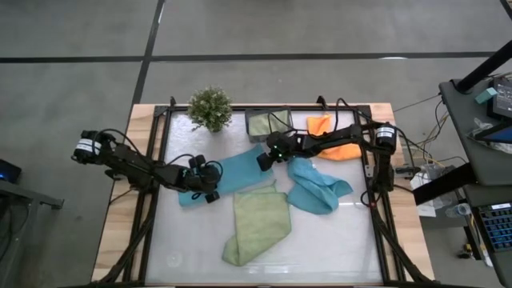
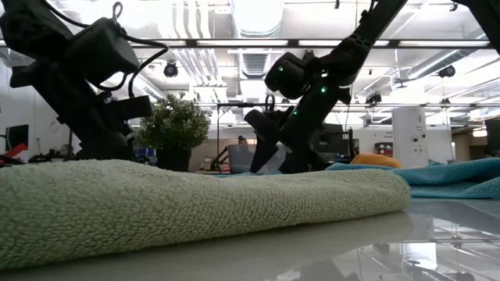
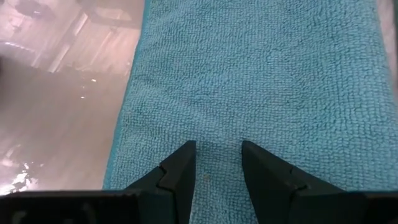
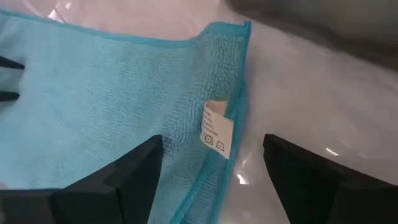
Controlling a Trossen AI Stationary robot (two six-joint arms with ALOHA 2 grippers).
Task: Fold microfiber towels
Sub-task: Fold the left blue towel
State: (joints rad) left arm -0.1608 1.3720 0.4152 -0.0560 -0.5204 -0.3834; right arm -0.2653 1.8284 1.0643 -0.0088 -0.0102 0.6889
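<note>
- High view: on the white counter (image 1: 320, 256) a flat teal towel (image 1: 236, 172) lies mid-left. The left claw (image 1: 210, 178) is at its left end, the right claw (image 1: 268, 156) at its far right corner. A green towel (image 1: 258, 224) lies nearer, just beside it. A crumpled second teal towel (image 1: 316, 188) sits to the right, an orange towel (image 1: 332, 138) at the far right. A grey bin (image 1: 268, 122) holding a green cloth (image 1: 259, 125) and a potted plant (image 1: 210, 108) stand along the far edge.
- Low view: the green towel (image 2: 195, 203) fills the foreground, with both arms above and the plant (image 2: 176, 125) behind.
- Left wrist view: the left claw (image 3: 217, 158) has its fingers (image 3: 180, 165) narrowly apart, tips resting on the teal towel (image 3: 261, 81); I cannot tell whether they pinch it.
- Right wrist view: the right claw (image 4: 211, 146) stands wide, holding nothing, over the teal towel's (image 4: 106, 93) edge, where a white label (image 4: 217, 130) shows.
</note>
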